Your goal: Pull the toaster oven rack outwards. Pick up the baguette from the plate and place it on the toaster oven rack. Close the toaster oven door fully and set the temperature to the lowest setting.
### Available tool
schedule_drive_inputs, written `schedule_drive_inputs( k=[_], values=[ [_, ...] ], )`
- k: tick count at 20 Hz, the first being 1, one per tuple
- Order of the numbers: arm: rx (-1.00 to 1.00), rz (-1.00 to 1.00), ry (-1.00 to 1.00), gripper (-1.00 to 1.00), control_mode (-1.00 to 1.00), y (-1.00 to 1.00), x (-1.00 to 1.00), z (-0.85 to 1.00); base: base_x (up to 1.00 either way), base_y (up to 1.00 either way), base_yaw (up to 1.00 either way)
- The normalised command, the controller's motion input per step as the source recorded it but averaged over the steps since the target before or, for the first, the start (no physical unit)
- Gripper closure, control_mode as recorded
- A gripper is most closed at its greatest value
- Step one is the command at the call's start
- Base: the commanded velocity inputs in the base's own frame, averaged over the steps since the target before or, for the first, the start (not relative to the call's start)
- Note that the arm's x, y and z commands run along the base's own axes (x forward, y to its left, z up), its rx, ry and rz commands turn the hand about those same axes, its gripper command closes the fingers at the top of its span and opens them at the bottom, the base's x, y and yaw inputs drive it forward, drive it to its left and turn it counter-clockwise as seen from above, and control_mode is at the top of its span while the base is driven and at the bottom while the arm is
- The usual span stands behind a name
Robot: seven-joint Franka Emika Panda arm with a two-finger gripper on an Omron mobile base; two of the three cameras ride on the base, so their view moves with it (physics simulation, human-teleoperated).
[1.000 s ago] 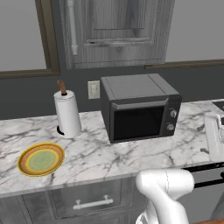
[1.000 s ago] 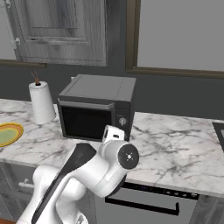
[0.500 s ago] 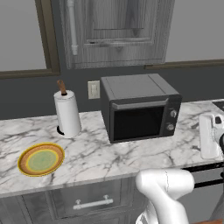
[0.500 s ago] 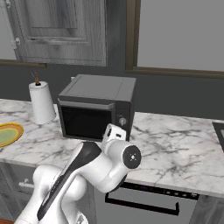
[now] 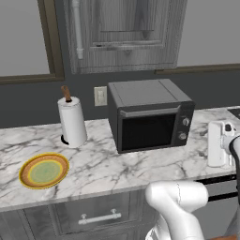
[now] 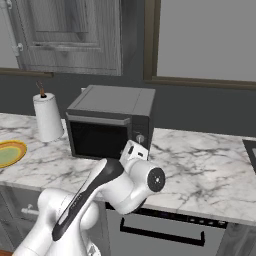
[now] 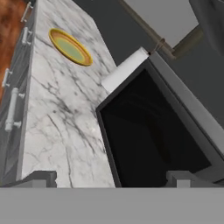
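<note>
The marble tabletop (image 5: 98, 168) runs across the middle of the left base view, with grey drawer fronts below it and a grey panelled cabinet (image 5: 124, 35) on the dark wall at the top. At centre frame, slightly right, stands the toaster oven (image 5: 150, 119), a dark grey box set toward the back of the tabletop; its toaster oven door (image 5: 147, 131) stands upright against the front, so the cavity is hidden behind the dark glass, and a bar handle runs along the door's top edge. Two small round knobs (image 5: 184, 129) sit one above the other on the panel at the oven's right side. In the right base view the same oven (image 6: 111, 122) appears left of centre, with the white arm rising in front of it from the lower left. Left of the oven, well apart from it, a white paper towel roll (image 5: 72, 121) stands upright on its holder, and a pale wall outlet (image 5: 100, 95) shows between the two on the wall. The plate (image 5: 44, 170), yellow-orange with a pale green centre, lies flat at the lower left of the tabletop, near the front edge; its green centre is bare. In the hand view the plate (image 7: 70, 46) lies at the upper left and the oven's dark glass front spreads over the centre and right. The gripper (image 7: 111, 177) sits at the bottom of the hand view with its two dark fingertips spread wide apart and nothing between them, pointing at the oven door.
</note>
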Motion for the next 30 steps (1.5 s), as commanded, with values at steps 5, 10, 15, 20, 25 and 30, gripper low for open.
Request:
schedule_drive_inputs(
  k=[5,10,15,20,25,30],
  values=[
    [0.07,0.0,0.0,-1.0,-1.0,-0.03,0.08,-0.24,0.0,0.0,0.0],
    [0.04,0.0,0.0,-1.0,-1.0,-0.06,0.12,-0.1,0.0,0.0,0.0],
    [0.0,0.0,0.0,-1.0,-1.0,0.0,0.18,0.0,0.0,0.0,0.0],
    [-0.01,0.0,0.0,-1.0,-1.0,-0.04,0.21,-0.02,0.0,0.0,0.0],
    [-0.01,-0.02,0.0,-1.0,-1.0,-0.16,0.23,-0.09,0.0,0.0,0.0],
    [0.0,-0.02,0.0,-1.0,-1.0,-0.17,0.26,-0.13,0.0,0.0,0.0]
  ],
)
